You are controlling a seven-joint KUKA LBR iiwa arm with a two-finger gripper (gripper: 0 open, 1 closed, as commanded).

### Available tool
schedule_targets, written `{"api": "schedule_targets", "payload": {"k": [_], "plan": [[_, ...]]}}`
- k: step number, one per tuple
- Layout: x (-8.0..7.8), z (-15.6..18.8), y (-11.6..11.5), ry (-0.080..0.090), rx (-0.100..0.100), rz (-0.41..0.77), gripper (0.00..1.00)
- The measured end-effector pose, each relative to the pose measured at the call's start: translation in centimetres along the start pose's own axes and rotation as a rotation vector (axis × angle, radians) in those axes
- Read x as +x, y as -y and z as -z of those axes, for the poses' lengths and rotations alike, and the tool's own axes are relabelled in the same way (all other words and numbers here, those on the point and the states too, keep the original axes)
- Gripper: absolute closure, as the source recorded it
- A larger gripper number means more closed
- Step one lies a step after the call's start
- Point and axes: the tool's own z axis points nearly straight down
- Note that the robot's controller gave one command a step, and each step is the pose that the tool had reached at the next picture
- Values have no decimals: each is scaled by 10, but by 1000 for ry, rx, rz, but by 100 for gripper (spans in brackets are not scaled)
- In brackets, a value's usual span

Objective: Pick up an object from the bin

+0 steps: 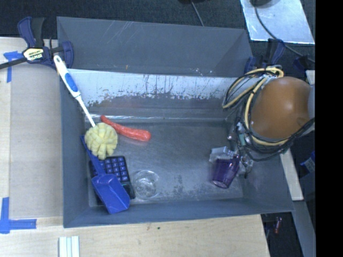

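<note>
My gripper [239,153] is low in the bin's right part, under the arm's orange dome and cables. A small purple cup [223,172] lies tilted on the floor right at its left lower side, touching or nearly touching it. A small grey piece [218,155] shows just above the cup, against the gripper.
On the left side lie a dish brush [102,139] with a yellow head and a long white and blue handle, a red pepper-shaped toy [127,130], a dark blue keypad [116,168], a blue scoop [111,194] and a clear round lid [144,182].
</note>
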Motion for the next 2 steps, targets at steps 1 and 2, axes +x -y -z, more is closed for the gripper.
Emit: {"api": "schedule_targets", "payload": {"k": [1,2], "plan": [[0,9,-1,0,-2,-2,100],[0,24,0,2,2,-3,100]]}}
